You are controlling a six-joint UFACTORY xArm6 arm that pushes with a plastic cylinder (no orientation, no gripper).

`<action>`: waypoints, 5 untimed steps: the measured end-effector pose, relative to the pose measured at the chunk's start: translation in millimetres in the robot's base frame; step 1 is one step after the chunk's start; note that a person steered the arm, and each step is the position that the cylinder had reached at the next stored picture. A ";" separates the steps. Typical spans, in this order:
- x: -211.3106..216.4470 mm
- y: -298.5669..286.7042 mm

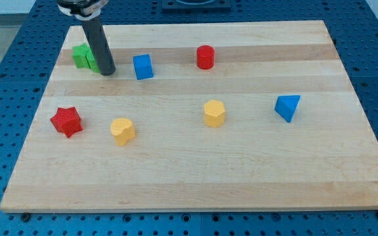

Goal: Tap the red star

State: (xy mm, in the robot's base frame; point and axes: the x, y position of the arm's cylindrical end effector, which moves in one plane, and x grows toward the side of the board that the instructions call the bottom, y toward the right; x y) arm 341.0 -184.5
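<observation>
The red star [66,121] lies near the board's left edge, at mid height in the view. My rod comes down from the view's top left and my tip [107,72] rests on the board up and to the right of the star, well apart from it. The tip stands right against the green blocks [82,56] and partly hides them. A blue block [143,67] sits just to the right of the tip.
A red cylinder [205,57] stands at the top middle. A yellow block [123,130] lies right of the star, another yellow block [214,113] near the centre, and a blue wedge [287,107] at the right. The wooden board [195,183] lies on a blue perforated table.
</observation>
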 end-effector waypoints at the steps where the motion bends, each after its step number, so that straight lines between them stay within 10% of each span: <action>1: 0.0 0.0; 5: 158.1 -13.1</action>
